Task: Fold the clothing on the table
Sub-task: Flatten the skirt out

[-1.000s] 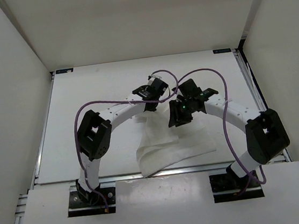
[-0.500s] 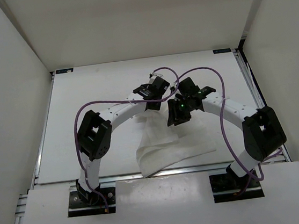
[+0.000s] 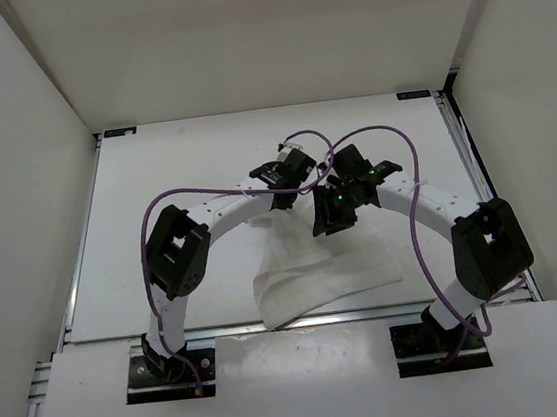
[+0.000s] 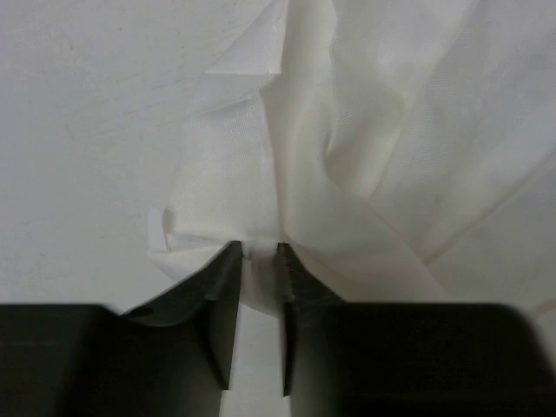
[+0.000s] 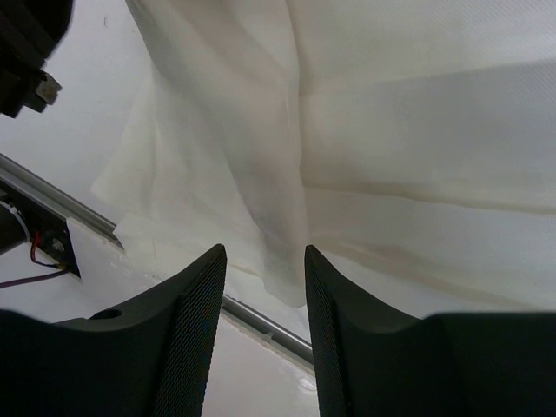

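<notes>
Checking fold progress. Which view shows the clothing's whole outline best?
Top external: the clothing shows whole near the front edge of the table, except its far end under the left claw and right claw. Both wrist views show only close-up folds.

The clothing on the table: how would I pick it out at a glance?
Look at the white table, at its near edge by the metal rail. The clothing sits there between the left arm and right arm, the only soft, creased, rumpled thing on that flat surface.
</notes>
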Controlling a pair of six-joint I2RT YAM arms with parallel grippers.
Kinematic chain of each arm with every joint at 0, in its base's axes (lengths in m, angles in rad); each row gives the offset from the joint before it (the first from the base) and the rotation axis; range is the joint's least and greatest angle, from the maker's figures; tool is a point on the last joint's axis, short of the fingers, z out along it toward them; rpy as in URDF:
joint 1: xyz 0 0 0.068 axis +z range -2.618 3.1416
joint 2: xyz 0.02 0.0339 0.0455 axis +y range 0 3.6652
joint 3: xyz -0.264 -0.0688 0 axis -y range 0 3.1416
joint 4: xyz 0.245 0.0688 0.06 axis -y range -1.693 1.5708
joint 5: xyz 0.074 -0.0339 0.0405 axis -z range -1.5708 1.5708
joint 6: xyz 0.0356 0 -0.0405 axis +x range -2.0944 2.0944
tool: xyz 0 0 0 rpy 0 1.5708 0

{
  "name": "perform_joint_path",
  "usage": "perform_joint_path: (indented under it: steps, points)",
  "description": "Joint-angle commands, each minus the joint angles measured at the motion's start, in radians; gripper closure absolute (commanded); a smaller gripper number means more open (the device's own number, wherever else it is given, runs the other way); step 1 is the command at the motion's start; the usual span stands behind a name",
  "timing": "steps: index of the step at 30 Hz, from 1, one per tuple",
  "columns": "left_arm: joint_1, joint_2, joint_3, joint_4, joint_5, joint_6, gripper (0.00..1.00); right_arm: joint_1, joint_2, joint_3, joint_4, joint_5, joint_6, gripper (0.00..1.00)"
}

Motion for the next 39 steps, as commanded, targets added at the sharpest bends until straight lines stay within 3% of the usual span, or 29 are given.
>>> perform_joint_path:
  steps: [1,2,3,12,22,26,28,31,32,35,38,39]
  points:
    - [-0.025,-0.01,-0.007,0.014,-0.029,0.02,0.77,0.015,-0.003,0.041,0.001,-0.01,-0.004,0.53]
    - [-0.028,-0.009,-0.004,0.003,-0.036,0.019,0.95,0.023,-0.005,0.039,-0.002,-0.014,-0.01,0.53]
    - [-0.025,-0.007,-0.009,0.003,-0.043,0.02,1.0,0.023,0.0,0.039,-0.001,-0.019,-0.013,0.53]
    - [0.03,-0.076,-0.027,0.009,0.0,0.026,1.0,0.067,0.026,0.033,-0.066,-0.067,-0.073,0.52]
    - [0.021,-0.105,-0.041,0.014,0.005,0.025,1.0,0.058,0.014,-0.033,-0.034,0.015,-0.083,0.51]
    - [0.02,-0.098,-0.048,0.019,0.012,0.025,1.0,0.054,0.018,-0.056,0.012,-0.034,-0.077,0.52]
    - [0.026,-0.098,-0.05,0.02,0.017,0.019,1.0,0.064,0.038,-0.065,0.038,-0.065,-0.077,0.58]
    - [0.043,-0.098,-0.041,0.022,0.055,0.013,1.0,0.055,0.059,-0.107,0.111,-0.16,-0.064,0.94]
    - [0.059,-0.098,-0.048,0.029,0.066,0.02,1.0,0.049,0.06,-0.108,0.099,-0.162,-0.062,1.0]
    - [0.139,-0.15,-0.065,0.071,0.201,0.027,1.0,-0.01,0.021,-0.139,0.093,-0.122,-0.048,1.0]
    - [0.283,-0.238,-0.134,0.138,0.521,0.004,1.0,-0.079,-0.06,-0.199,0.088,-0.081,-0.044,1.0]
    - [0.34,-0.251,-0.148,0.149,0.564,-0.009,1.0,-0.11,-0.075,-0.208,0.076,-0.062,-0.048,1.0]
